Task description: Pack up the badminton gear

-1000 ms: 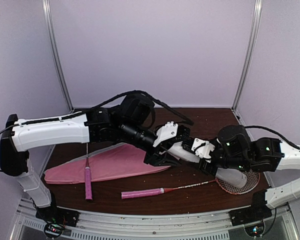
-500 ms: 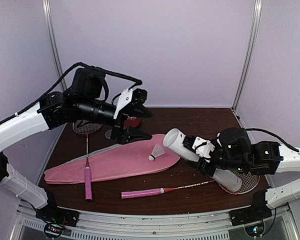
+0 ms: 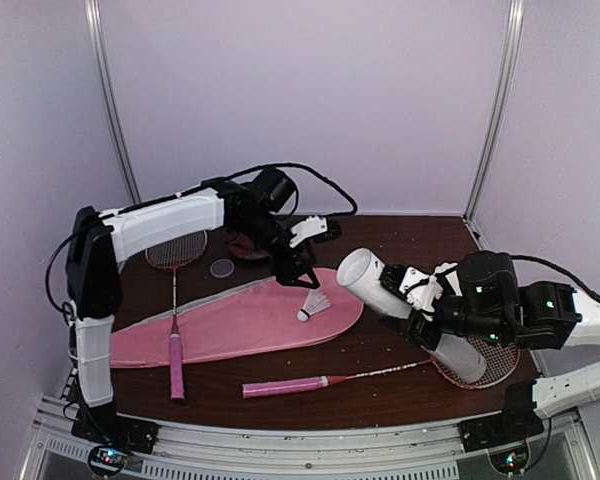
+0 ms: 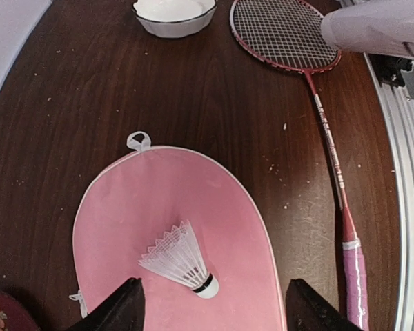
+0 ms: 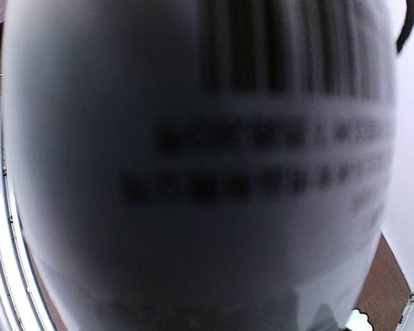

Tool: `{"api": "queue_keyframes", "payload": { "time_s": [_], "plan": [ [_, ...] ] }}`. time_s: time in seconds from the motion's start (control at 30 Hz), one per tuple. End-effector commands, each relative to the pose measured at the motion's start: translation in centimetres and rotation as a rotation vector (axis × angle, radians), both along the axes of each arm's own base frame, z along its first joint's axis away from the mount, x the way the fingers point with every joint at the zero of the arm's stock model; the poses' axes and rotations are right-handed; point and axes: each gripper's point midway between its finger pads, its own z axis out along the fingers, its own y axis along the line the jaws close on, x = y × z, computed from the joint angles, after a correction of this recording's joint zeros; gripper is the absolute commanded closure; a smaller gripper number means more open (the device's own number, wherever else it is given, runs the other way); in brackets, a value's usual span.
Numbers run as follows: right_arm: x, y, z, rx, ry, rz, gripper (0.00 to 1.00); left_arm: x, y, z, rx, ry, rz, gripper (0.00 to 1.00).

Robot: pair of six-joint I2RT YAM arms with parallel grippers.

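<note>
Shuttlecock (image 4: 179, 258) with white feathers lies on its side on the pink racket bag (image 4: 117, 227), near the rounded end of the bag. Its cork end points toward the front left. The left gripper hangs above the bag. Its two black fingers (image 4: 127, 307) stand wide apart and hold nothing.

The right gripper (image 3: 427, 300) is closed around the long white tube (image 3: 375, 285). The tube is tilted: its open mouth is raised and turned toward the bag, and its other end is low, over the head of the second racket (image 3: 285, 386). The right wrist view is filled by the blurred wall of the tube, with a barcode and dark print, so the fingers cannot be seen there.

The pink handle of the second racket lies on the brown table (image 3: 400, 240) just in front of the bag, and its thin shaft runs to the right. The first racket (image 3: 176, 365) has its head on the table behind the bag, while its shaft and pink handle cross over the narrow end of the bag.

A dark red dish (image 3: 248, 250) stands behind the bag, partly hidden by the left arm, with a small grey disc (image 3: 222, 268) beside it. The left wrist view shows also a white bowl (image 4: 174, 10) near the head of the second racket.
</note>
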Motion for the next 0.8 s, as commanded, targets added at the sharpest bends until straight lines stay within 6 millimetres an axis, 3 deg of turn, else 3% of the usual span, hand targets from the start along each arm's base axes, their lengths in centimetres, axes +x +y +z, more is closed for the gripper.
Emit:
{"api": "queue_keyframes", "payload": {
  "time_s": [0.0, 0.27, 0.53, 0.63, 0.77],
  "plan": [
    [0.0, -0.3, 1.1, 0.034, -0.003, -0.014, 0.71, 1.3, -0.8, -2.3, 0.114, 0.016, -0.072, 0.27],
    [0.0, -0.2, 1.0, 0.037, 0.001, -0.017, 0.71, 3.4, -2.5, -7.7, 0.193, 0.03, -0.107, 0.26],
    [0.3, 0.3, 0.6, 0.02, -0.001, -0.016, 0.71, 2.3, -1.5, -11.0, 0.257, 0.1, -0.134, 0.36],
    [0.4, 0.4, 0.4, 0.011, 0.0, -0.013, 0.71, 1.8, -0.9, -11.8, 0.27, 0.133, -0.131, 0.43],
    [0.4, 0.6, -0.1, -0.001, 0.002, -0.009, 0.71, 1.6, -0.3, -11.4, 0.221, 0.172, -0.102, 0.6]
  ]
}}
